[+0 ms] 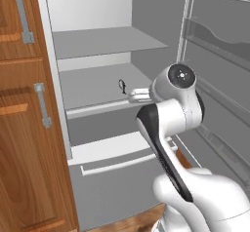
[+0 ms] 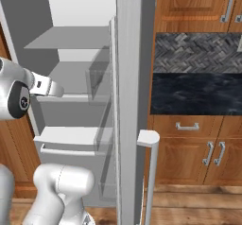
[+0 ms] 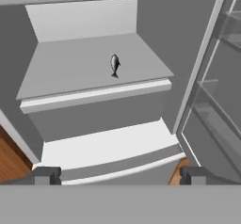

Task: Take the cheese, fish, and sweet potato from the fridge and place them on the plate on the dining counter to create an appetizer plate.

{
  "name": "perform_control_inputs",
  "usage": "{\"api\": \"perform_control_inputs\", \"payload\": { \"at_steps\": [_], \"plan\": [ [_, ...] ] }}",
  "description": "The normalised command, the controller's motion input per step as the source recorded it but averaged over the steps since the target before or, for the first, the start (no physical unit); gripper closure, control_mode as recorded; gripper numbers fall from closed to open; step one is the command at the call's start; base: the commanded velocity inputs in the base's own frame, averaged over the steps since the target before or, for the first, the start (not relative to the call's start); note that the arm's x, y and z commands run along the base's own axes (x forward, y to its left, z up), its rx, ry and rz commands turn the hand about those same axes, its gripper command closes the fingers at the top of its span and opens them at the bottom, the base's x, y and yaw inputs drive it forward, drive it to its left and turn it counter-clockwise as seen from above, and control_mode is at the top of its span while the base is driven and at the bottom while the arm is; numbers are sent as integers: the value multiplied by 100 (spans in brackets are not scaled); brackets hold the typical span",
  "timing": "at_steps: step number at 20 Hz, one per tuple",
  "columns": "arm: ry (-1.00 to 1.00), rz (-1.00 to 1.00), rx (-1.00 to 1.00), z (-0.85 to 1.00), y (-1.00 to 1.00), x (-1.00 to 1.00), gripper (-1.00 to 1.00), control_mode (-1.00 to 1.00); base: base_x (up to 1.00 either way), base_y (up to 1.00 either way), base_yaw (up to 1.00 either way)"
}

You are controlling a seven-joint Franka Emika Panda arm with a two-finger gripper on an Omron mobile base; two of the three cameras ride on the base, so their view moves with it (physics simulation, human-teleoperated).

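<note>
Fish (image 3: pixel 114 65) on fridge (image 3: pixel 84 16) shelf (upright)

My two base cameras flank the arm, both facing the open fridge (image 1: pixel 112 80); my hand camera looks in closer.

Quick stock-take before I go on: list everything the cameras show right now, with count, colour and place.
fridge: one, light grey, door swung open, white shelves and a lower drawer inside
fish: one, dark grey, standing alone on the middle shelf, toward its front
fridge door: one, grey, open, its racks look bare
drawer: one, light grey, shut, at the fridge's bottom
wooden cabinets: several, brown with grey handles, beside the fridge on both sides
wall counter: one, black stone, beside the open door, under a grey herringbone backsplash
floor: wooden, brown
gripper: one, dark fingertips, open, holding nothing, in front of the fridge facing the fish
</note>
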Motion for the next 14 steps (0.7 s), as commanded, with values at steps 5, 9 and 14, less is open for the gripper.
{"api": "perform_control_inputs", "payload": {
  "at_steps": [5,9,14],
  "plan": [
    [-1,0,0,-20,0,40,-100,-100,0,0,0],
    [0,0,0,-16,0,34,-100,-100,0,0,0],
    [0,0,0,-12,-2,29,-100,-100,0,0,0]
  ]
}}
